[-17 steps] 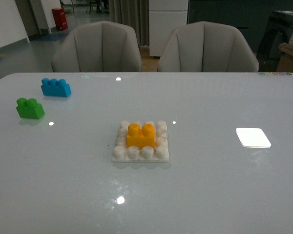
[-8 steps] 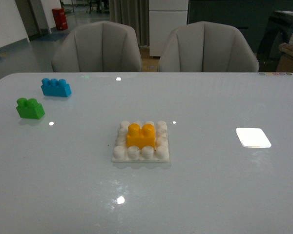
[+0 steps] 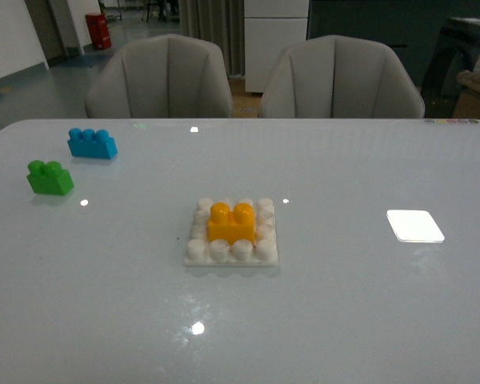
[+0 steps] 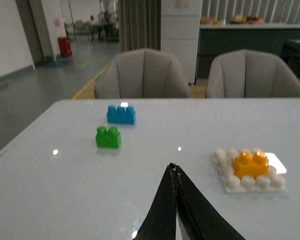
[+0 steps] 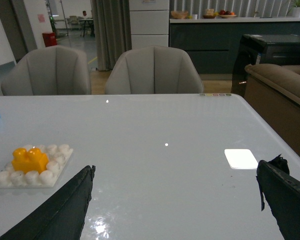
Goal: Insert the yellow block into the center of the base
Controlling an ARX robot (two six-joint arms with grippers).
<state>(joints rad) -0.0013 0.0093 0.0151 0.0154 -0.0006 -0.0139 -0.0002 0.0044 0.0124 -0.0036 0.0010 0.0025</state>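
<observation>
The yellow block (image 3: pixel 230 222) sits seated at the base's (image 3: pixel 231 255) center — task apparently done. The left pincer (image 4: pixel 175 172) is closed and empty; the right pincer (image 5: pixel 175 192) gapes wide, retired above the counter (image 3: pixel 344 304).

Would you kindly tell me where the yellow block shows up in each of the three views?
Front view: yellow block at picture centre, seated on the base.
Left wrist view: yellow block at lower right, on the base.
Right wrist view: yellow block at lower left, on the base.
Shared landmark: the glossy white square.
</observation>
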